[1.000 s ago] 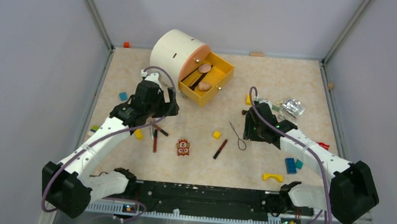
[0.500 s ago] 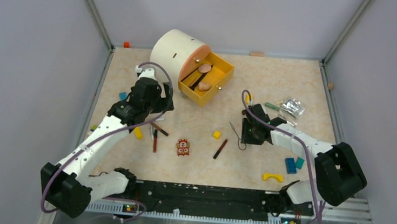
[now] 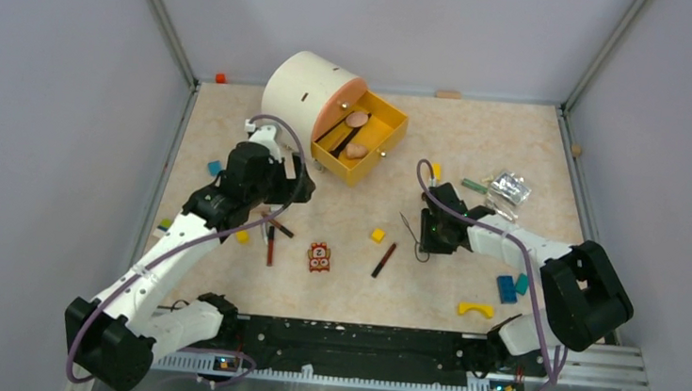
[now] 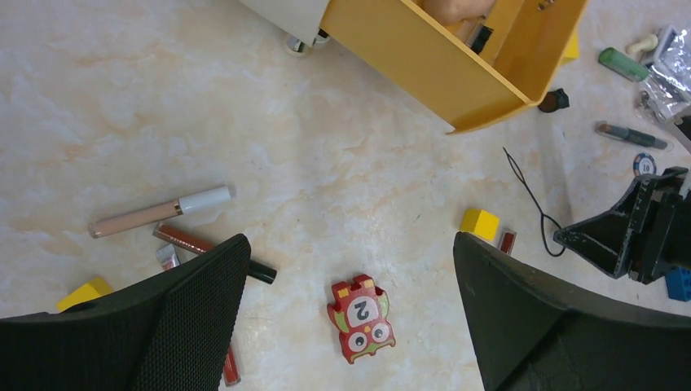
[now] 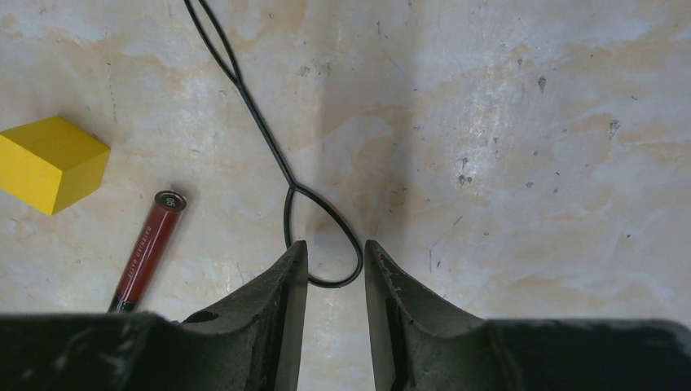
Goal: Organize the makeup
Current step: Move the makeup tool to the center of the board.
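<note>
The black wire-loop tool [image 5: 269, 138] lies flat on the table. My right gripper [image 5: 336, 248] is low over its rounded end, and its jaws stand a narrow gap apart with the loop's end between the tips. A red stick [image 5: 151, 244] lies just left of it. My left gripper [image 4: 350, 244] is wide open and holds nothing, high above the owl toy [image 4: 360, 318]. A beige tube with a white cap [image 4: 155, 213] and a brown-red stick [image 4: 187, 240] lie under its left finger. Two peach puffs [image 3: 357, 119] and a dark stick sit in the yellow drawer [image 3: 364, 164].
The drawer sticks out of a cream cylinder box [image 3: 304, 88]. Yellow blocks [image 3: 377, 235] lie mid-table. A foil packet [image 3: 511, 186], a green pencil [image 4: 634, 136], blue blocks [image 3: 506, 288] and a yellow arch [image 3: 476, 309] are on the right. Walls enclose the table.
My right gripper has moved down onto the wire loop's end, and its jaws have narrowed. The left arm has shifted only slightly and stays open.
</note>
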You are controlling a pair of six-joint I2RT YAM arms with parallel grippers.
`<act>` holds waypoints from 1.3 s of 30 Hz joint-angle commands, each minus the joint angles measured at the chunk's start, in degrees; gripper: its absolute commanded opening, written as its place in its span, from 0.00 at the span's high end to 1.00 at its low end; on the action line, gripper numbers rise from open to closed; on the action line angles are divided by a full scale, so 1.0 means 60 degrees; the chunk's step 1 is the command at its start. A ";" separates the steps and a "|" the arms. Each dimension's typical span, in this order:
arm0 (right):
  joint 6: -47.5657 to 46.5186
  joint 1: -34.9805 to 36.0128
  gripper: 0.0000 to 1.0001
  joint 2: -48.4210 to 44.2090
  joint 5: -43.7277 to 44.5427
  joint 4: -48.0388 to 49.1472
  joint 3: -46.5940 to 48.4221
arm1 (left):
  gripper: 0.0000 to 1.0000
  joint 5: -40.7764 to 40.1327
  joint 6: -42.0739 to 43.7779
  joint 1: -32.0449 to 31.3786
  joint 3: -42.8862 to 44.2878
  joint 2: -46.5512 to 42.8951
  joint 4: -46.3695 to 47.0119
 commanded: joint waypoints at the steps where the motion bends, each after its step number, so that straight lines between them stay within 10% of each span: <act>1: -0.0070 -0.0068 0.69 0.0083 0.0412 -0.0129 0.0110 | 0.01 0.0816 0.0549 -0.0041 0.0040 0.0123 0.0601; 39: 0.3447 0.3626 1.00 -0.1318 0.1190 -0.0792 -0.2100 | 0.03 0.1006 0.0287 -0.3445 -0.1501 0.1842 0.3911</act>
